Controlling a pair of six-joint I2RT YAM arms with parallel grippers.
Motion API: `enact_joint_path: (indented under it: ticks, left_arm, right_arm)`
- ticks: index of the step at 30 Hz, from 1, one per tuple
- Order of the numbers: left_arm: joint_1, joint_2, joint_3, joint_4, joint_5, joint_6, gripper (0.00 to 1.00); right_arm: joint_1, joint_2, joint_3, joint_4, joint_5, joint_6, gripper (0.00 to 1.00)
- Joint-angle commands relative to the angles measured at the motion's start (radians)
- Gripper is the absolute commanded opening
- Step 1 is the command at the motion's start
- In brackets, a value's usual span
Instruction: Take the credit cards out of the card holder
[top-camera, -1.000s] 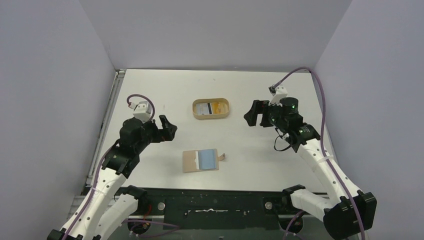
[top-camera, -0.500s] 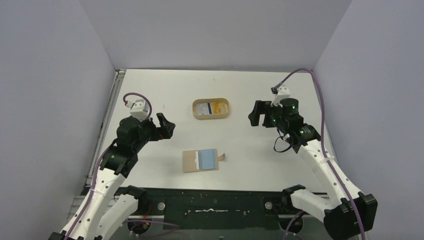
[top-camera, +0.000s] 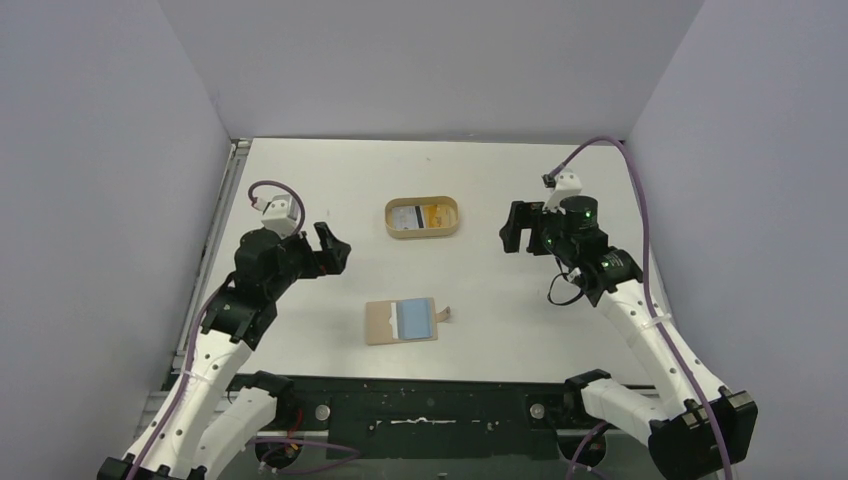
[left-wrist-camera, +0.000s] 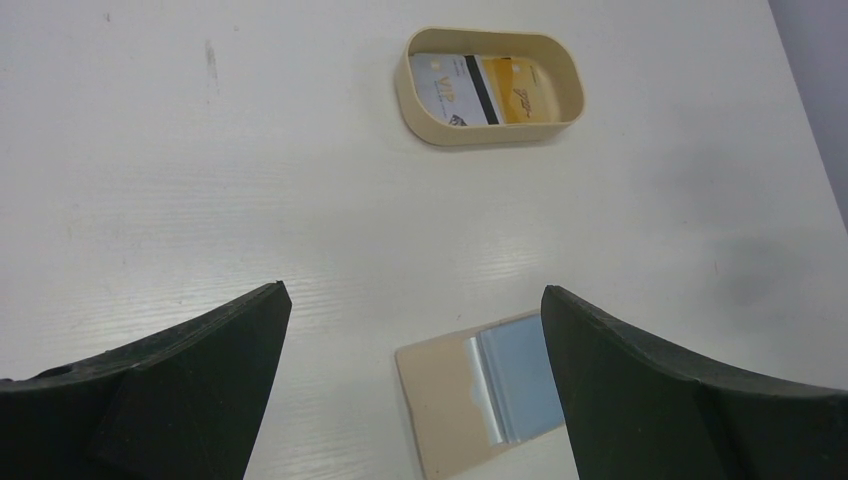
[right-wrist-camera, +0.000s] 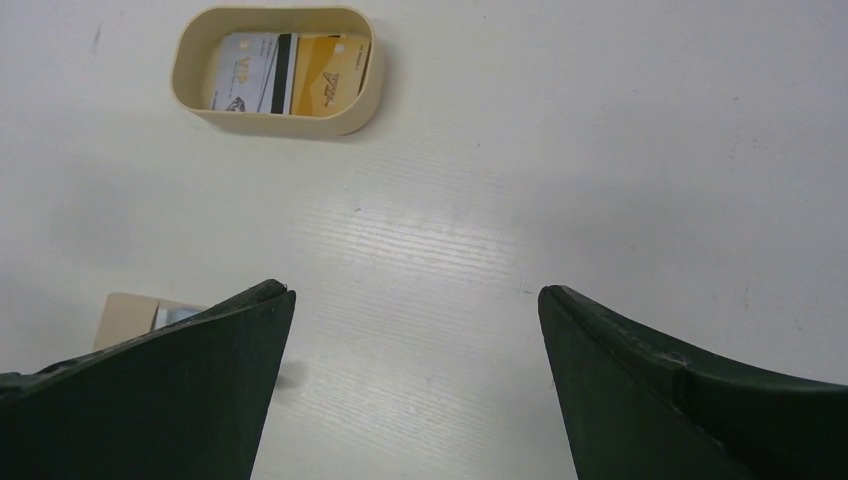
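Note:
The tan card holder lies flat near the front middle of the table, with a light blue card in its right side and a small tab beside it. In the left wrist view, the holder and blue card lie between my fingers, far below. A yellow-orange card lies in the oval tray. My left gripper is open and empty, up and left of the holder. My right gripper is open and empty, right of the tray.
The oval tan tray also holds a white card with a black stripe next to the yellow-orange one. The right wrist view shows the tray and a corner of the holder. Grey walls enclose the table.
The left gripper has barely moved; the right gripper has drawn back a little to the right. The holder and cards have not moved.

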Motion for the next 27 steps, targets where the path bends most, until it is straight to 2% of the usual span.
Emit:
enact_joint_path:
  ticks: [1, 7, 17, 27]
  left_arm:
    - [0.007, 0.019, 0.093, 0.059, -0.008, 0.029, 0.97]
    - [0.005, 0.071, 0.173, 0.014, -0.022, 0.061, 0.97]
    - [0.007, -0.037, 0.044, 0.153, -0.159, 0.089, 0.97]
    - [0.007, 0.003, 0.072, 0.094, -0.189, 0.159, 0.97]
  right_arm:
    - [0.003, -0.052, 0.013, 0.053, 0.043, -0.029, 1.0]
    - [0.004, -0.067, 0.008, 0.076, 0.036, -0.024, 1.0]
    - [0.003, -0.068, -0.013, 0.098, 0.203, 0.038, 1.0]
    - [0.003, 0.032, 0.034, 0.08, 0.219, 0.097, 1.0]
